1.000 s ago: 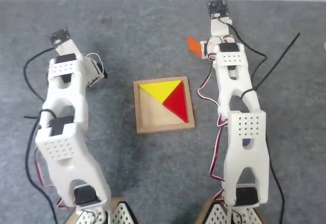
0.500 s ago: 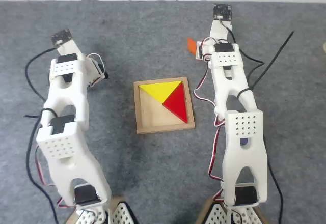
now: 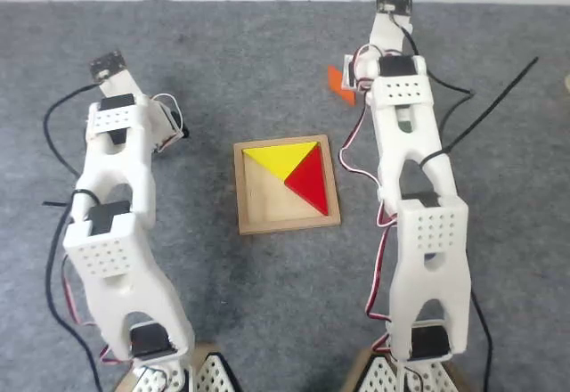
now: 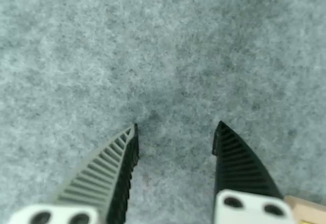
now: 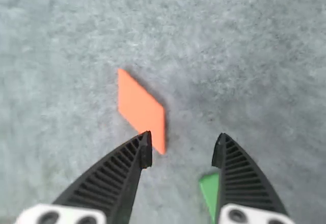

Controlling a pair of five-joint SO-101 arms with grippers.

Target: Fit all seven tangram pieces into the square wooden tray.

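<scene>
**High view.** You have the square wooden tray [image 3: 289, 224] lying flat on the grey mat [image 3: 223, 71], between the left arm [image 3: 116, 196] and the right arm [image 3: 414, 187] and apart from both. It holds two pieces. A yellow triangle [image 3: 280, 158] lies along its far edge. A red triangle [image 3: 312, 183] lies along its right edge, and the two meet on a slanted seam. The tray's left and near parts show bare wood. Open mat surrounds the tray on all four sides. An orange piece [image 3: 337, 82] lies on the mat beyond the tray's far right corner, just left of the right arm's wrist.

**Left wrist view.** Your left gripper [image 4: 175, 137] has its fingers spread apart with nothing between them, over bare mat.

**Right wrist view.** Your right gripper [image 5: 183, 145] also stands spread and grips nothing. The orange piece, a parallelogram, lies flat on the mat with one corner just beside one fingertip. A green piece [image 5: 210, 196] lies near the other finger and is partly hidden by it.

**Count seen.** One tray, two pieces in it, and two pieces loose on the mat.
</scene>
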